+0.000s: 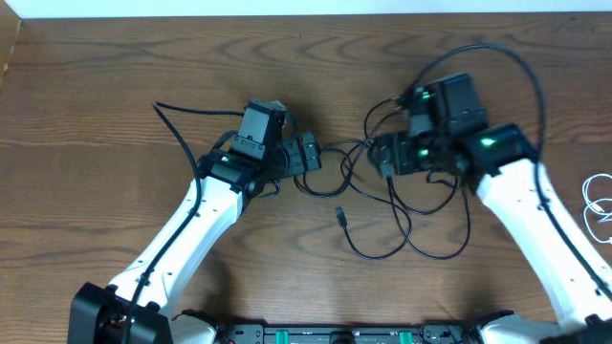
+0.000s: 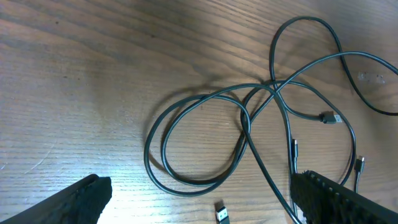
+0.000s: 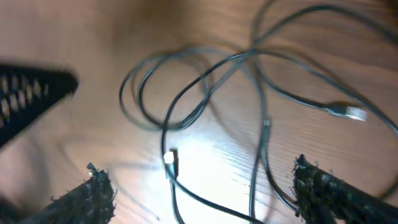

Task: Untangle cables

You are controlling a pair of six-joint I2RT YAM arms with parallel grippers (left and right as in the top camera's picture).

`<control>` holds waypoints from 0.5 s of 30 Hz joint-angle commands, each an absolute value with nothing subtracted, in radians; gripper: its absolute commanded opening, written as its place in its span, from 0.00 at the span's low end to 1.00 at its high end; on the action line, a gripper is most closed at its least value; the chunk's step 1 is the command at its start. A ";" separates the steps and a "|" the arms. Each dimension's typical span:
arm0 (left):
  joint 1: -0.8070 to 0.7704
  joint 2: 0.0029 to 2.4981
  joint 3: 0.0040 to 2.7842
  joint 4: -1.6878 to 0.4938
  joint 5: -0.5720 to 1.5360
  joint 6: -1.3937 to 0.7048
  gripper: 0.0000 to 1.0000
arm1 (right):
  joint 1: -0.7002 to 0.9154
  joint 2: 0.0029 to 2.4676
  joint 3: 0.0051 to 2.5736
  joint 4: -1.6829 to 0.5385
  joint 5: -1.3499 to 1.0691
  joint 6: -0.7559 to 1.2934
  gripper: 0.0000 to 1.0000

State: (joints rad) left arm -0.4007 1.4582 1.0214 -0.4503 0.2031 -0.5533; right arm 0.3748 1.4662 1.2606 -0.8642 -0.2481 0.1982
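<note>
approach step, i judge: left gripper [image 2: 200, 186] and right gripper [image 3: 198, 171] hover released, empty, over the black cables [image 2: 273, 85] tangled at centre, white cable [image 1: 595, 203] off at 3 o'clock; next, pinch one strand.

Tabletop [image 1: 96, 86]: mid-brown, with darker wavy wood grain throughout.
Cables [image 2: 274, 87]: black from overhead, with a dark grey-green sheen under the wrist-camera light.
White cable [image 1: 591, 204]: the only pale one, at the right edge.
Plug [image 2: 329, 117]: silver tip on a dark body.
Left arm [image 1: 191, 229] and right arm [image 1: 535, 210]: white shells, black joints.
Green lights [image 1: 489, 143] glow on the right arm.
Left tool [image 1: 308, 153] and right tool [image 1: 387, 153]: black. The right tool's fingers [image 3: 323, 193] are matte black with a rough, speckled surface.
</note>
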 commanded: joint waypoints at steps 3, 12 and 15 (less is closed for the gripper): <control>-0.398 1.465 1.025 -0.456 0.193 -0.552 0.99 | 0.463 1.569 1.253 -0.900 -0.299 -0.047 0.96; -0.398 1.465 1.025 -0.456 0.193 -0.552 0.99 | 0.530 1.745 1.253 -0.931 -0.279 -0.113 0.78; -0.398 1.465 1.025 -0.456 0.193 -0.552 0.99 | 0.530 1.777 1.253 -0.933 -0.279 -0.105 0.66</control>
State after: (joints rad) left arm -0.4007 1.4582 1.0214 -0.4500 0.2031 -0.5533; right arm 0.5262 1.7481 1.2591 -0.9306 -0.2794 -0.0875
